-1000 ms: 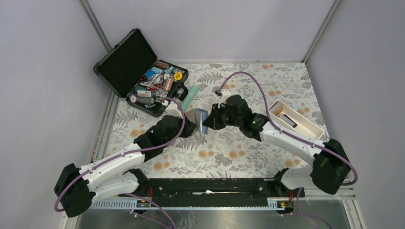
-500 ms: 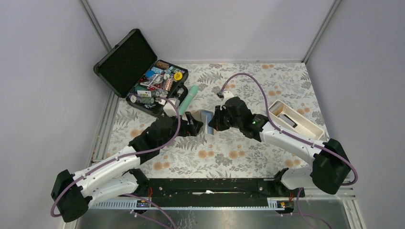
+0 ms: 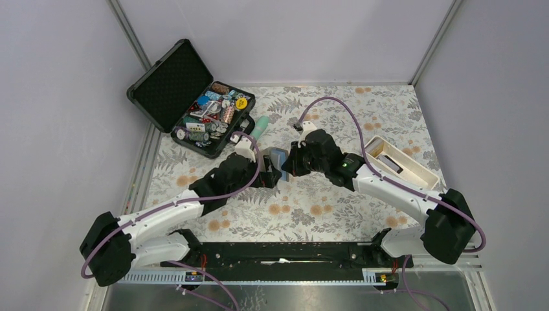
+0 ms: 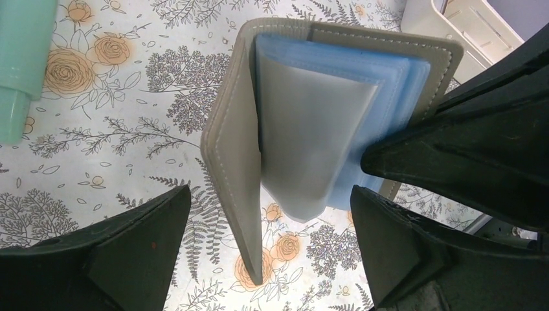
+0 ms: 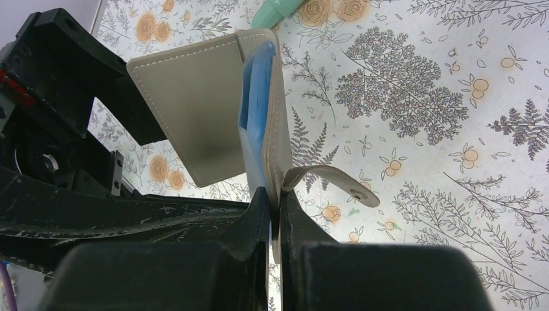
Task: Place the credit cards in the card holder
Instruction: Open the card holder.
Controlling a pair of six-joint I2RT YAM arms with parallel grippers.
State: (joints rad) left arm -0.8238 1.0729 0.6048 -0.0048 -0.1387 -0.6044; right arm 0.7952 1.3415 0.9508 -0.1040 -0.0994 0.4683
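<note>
The grey-brown card holder (image 3: 277, 157) hangs half open above the floral mat between both arms. My right gripper (image 3: 289, 162) is shut on one cover beside the strap, its fingers pinching that cover (image 5: 275, 194). Blue translucent pockets (image 4: 336, 110) fan out from the inside of the card holder (image 4: 236, 149). My left gripper (image 4: 268, 194) is open wide, and the free cover's lower edge hangs between its fingers without touching them. No loose credit cards show plainly; they are hidden or out of view.
A mint-green tube (image 3: 260, 126) lies just behind the holder. An open black case (image 3: 194, 97) full of small items stands at the back left. A white oblong tray (image 3: 414, 170) at the right holds a dark flat thing.
My left gripper went from shut to wide open, pulled back a little, then came forward so its fingers straddle the holder's free cover. The right gripper kept its grip, shifting slightly away.
</note>
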